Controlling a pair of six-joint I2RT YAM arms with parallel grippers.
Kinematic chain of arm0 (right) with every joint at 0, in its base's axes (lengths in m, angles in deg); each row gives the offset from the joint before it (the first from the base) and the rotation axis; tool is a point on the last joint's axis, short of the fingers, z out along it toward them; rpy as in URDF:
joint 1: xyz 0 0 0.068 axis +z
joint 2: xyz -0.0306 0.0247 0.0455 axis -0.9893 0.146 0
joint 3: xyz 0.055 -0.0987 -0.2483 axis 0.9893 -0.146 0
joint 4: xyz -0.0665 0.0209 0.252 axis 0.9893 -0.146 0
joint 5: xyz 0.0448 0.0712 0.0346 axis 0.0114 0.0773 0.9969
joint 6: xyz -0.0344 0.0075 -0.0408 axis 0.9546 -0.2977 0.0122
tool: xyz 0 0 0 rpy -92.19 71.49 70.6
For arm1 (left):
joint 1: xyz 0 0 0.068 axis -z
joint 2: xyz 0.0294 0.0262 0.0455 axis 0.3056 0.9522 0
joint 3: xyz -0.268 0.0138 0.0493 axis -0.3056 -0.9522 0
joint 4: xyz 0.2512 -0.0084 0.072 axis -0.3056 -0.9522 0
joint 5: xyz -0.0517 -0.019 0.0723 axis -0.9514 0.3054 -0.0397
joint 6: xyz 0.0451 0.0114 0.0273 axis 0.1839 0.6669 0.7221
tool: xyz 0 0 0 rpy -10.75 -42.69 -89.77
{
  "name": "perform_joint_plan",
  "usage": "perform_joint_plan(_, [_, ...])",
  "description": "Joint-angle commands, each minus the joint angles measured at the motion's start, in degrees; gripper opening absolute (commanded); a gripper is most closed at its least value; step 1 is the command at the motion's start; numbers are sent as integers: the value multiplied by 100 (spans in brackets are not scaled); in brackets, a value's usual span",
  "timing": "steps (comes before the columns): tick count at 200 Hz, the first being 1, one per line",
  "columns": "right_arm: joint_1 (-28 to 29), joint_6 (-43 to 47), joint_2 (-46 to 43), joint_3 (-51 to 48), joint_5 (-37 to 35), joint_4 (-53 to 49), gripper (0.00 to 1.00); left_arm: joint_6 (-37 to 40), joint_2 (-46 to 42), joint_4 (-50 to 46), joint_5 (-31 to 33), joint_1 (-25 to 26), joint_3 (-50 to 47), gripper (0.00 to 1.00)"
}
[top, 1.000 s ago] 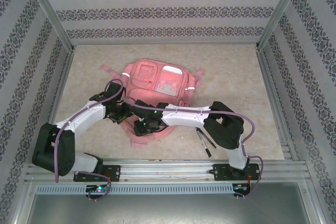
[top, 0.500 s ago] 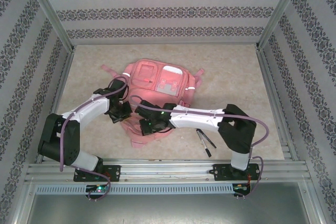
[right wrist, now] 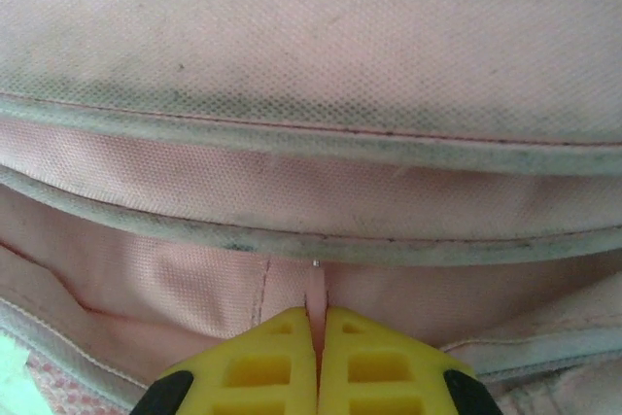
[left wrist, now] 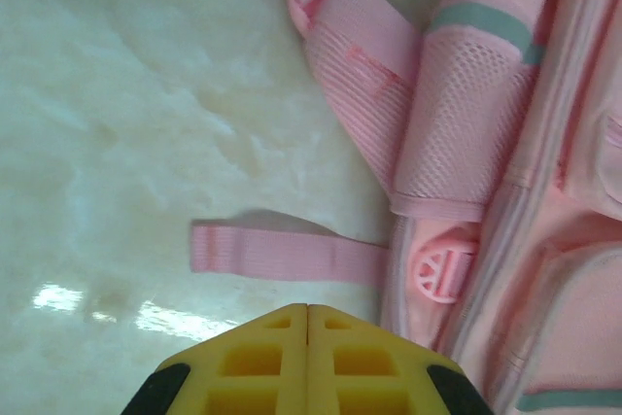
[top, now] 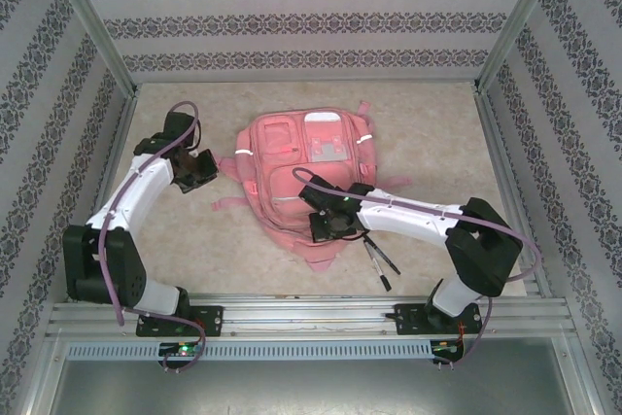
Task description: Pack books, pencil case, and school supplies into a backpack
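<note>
Since a second ago your left gripper has swung clear to the left, and the backpack has turned and slid toward the right. Your right gripper sits at the backpack's near end, jaws pinched tight on a thin pink tab. It may be a zip pull or a seam fold; you cannot tell which from this close. Your left gripper's jaws are pressed together on nothing, over bare table just beside a loose strap.

Judge the backpack soft and floppy: it will drag and fold rather than lift cleanly. Take it by tabs, zip edges or straps, and pin one side while you open the other. Two pens lie on the table just right of the backpack's near end. They look light, smooth and apt to roll.
</note>
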Motion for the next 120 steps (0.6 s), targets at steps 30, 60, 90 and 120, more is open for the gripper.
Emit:
perform_joint_plan(30, [49,-32,-431,509,1027,1013,0,-550,-613,-113,-755,821,-163,41])
perform_joint_plan(60, [28,-6,-373,1193,1200,962,0,-1173,-1128,-66,-653,1365,-637,44])
perform_joint_plan(90, [13,28,-243,1517,1321,919,0,-1545,-1232,106,-591,1809,-958,46])
perform_joint_plan(120, [27,-168,-154,1390,1564,1099,0,-1999,-1222,389,-282,2035,-1223,53])
